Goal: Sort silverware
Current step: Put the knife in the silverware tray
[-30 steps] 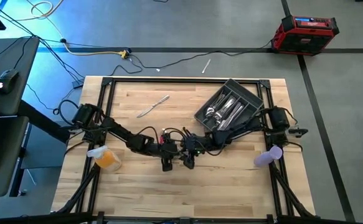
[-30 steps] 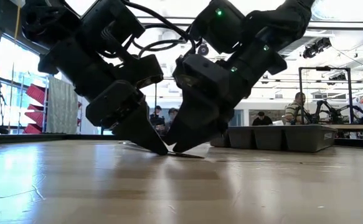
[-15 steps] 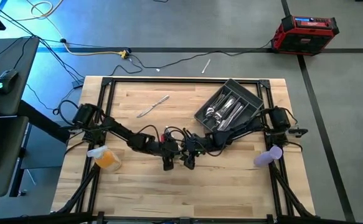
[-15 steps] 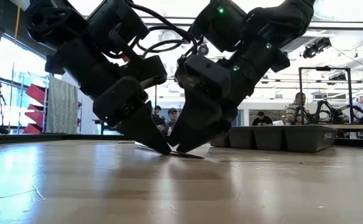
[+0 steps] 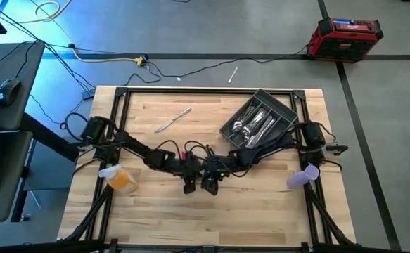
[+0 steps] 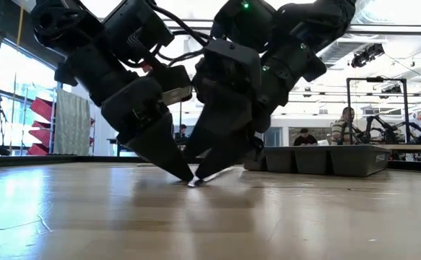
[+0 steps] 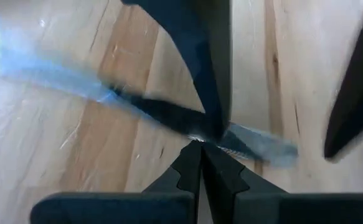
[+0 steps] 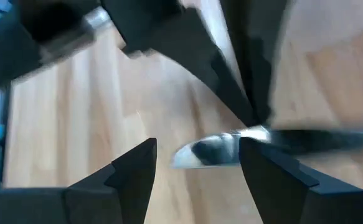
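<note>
Grippers, two of them, meet near the tabletop's front middle. My left gripper point(image 7: 200, 149) is pinched together, its tips touching a slim shiny knife point(image 8: 221, 149) lying flat on the pale wood. My right gripper point(image 8: 197, 158) stands spread, the blade between its fingers. One more knife point(image 5: 173, 119) lies toward the back edge; several pieces fill the grey tray point(image 5: 283, 111) at the back right corner.

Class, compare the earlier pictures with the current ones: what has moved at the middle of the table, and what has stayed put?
The right claw, open, has moved in against the left claw, and the piece of silverware between them now lies between its fingers, flat on the table. The left claw is shut, tips pressing on that piece. The tray and the knife have not moved.
</note>
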